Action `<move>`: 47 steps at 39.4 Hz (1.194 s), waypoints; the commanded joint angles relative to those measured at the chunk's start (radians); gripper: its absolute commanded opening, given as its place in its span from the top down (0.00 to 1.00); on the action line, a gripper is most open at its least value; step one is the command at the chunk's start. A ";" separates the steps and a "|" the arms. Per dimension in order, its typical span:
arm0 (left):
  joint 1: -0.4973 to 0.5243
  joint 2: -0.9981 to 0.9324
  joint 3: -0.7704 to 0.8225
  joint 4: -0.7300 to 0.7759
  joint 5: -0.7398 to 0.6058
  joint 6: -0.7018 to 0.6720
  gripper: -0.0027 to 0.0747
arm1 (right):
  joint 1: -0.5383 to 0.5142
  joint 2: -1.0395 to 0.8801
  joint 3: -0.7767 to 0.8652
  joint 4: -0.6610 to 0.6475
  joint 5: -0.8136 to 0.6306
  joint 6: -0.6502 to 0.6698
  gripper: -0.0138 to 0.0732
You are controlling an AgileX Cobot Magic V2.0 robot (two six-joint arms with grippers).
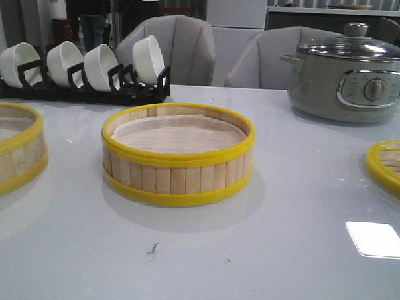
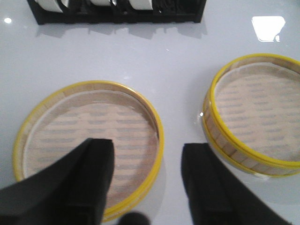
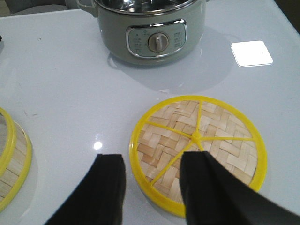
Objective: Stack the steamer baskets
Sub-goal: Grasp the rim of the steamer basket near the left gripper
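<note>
1. The middle basket (image 1: 177, 155) sits at the table's centre; the left basket (image 2: 89, 145) is just beside it, under the open, empty left gripper (image 2: 145, 180).
2. Better to straddle the left basket's rim squarely, one finger inside, before closing.
3. Pale bamboo slats, glossy yellow hoops, cloth liners.
4. The right gripper (image 3: 152, 187) gapes empty over a woven lid (image 3: 199, 152) near the pot (image 3: 150, 28)

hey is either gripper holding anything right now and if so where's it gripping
Nothing is held. The left gripper is open above the left steamer basket, and the right gripper is open above the woven lid.
</note>
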 commanded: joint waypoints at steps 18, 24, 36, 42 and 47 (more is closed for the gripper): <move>-0.052 0.355 -0.094 -0.090 -0.134 0.010 0.34 | -0.005 0.023 -0.039 -0.001 -0.073 -0.003 0.39; -0.052 0.471 -0.150 -0.094 -0.134 0.010 0.34 | -0.005 0.043 -0.039 -0.001 -0.072 -0.003 0.39; -0.052 0.670 -0.221 -0.094 -0.153 0.010 0.34 | -0.005 0.081 -0.039 -0.001 -0.073 -0.003 0.39; -0.052 0.748 -0.225 -0.095 -0.158 0.010 0.34 | -0.005 0.083 -0.039 -0.001 -0.091 -0.003 0.39; -0.052 0.766 -0.225 -0.095 -0.158 0.010 0.37 | -0.005 0.083 -0.039 -0.001 -0.096 -0.003 0.39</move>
